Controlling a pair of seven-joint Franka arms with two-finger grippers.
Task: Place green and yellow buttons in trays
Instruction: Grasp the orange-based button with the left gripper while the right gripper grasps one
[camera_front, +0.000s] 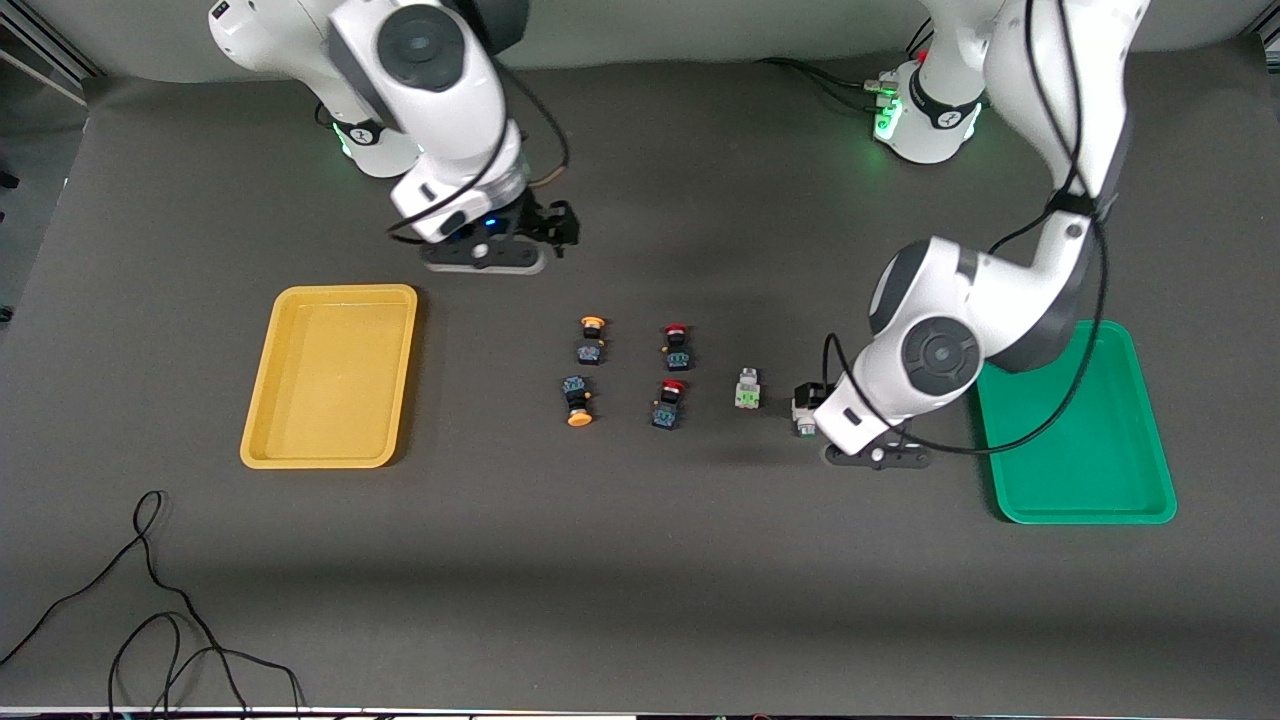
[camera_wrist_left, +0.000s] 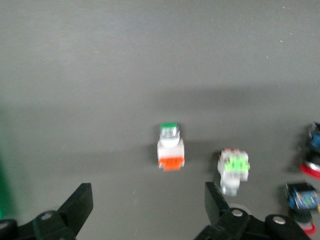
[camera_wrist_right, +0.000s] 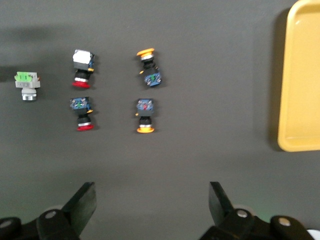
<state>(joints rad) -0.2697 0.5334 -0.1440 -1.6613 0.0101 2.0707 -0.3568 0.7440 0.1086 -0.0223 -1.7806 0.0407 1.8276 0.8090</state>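
Fingers spread wide and empty, my left hand (camera_wrist_left: 149, 210) hovers over the white green-capped button (camera_wrist_left: 170, 147), which lies on the bench (camera_front: 640, 560) beside the green tray (camera_front: 1100, 470). I judge this the approach: next I must descend squarely and close. My right hand (camera_wrist_right: 150, 207) is moving, open, near the yellow tray (camera_front: 330, 375) and yellow-capped buttons (camera_front: 585, 370).

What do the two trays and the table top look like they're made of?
Yellow tray and green tray: probably moulded plastic, smooth with a slight sheen, rounded corners and raised rims. Table top: looks like a dark grey matte mat or cloth, no glare; cannot tell which.
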